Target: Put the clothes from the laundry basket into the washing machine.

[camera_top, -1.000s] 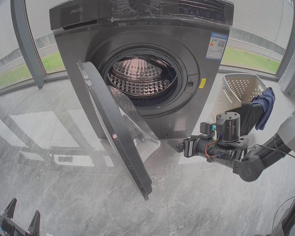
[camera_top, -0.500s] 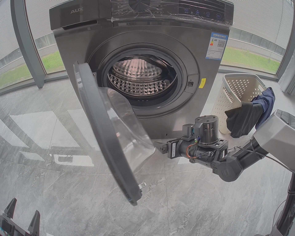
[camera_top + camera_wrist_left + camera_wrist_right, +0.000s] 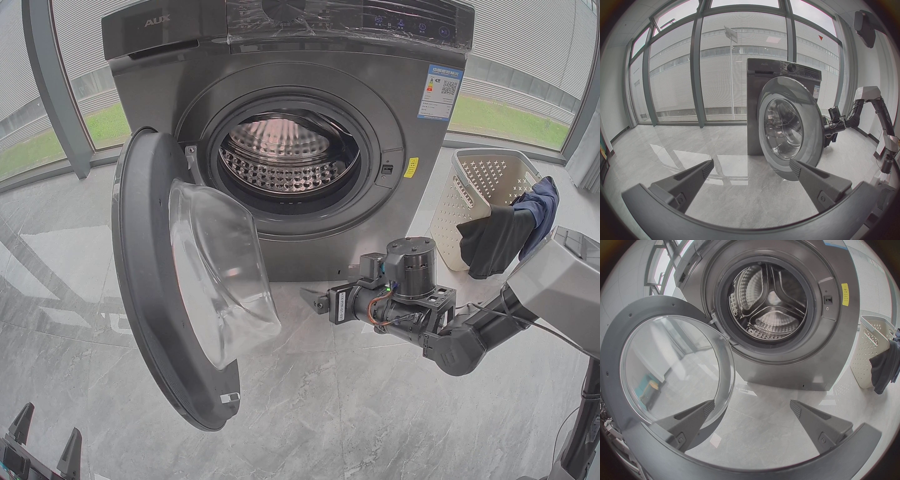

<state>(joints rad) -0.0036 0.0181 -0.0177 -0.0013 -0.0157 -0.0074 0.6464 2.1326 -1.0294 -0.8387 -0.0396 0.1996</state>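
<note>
Altogether: one washing machine (image 3: 294, 81), one laundry basket (image 3: 459, 206), two clothes (image 3: 500, 240).

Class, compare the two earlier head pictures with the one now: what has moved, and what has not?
The washing machine door swung wider open, toward the robot's left. The right claw shifted left too, open and holding nothing. The laundry basket, the clothes draped over its rim and the left claw stayed put.
</note>
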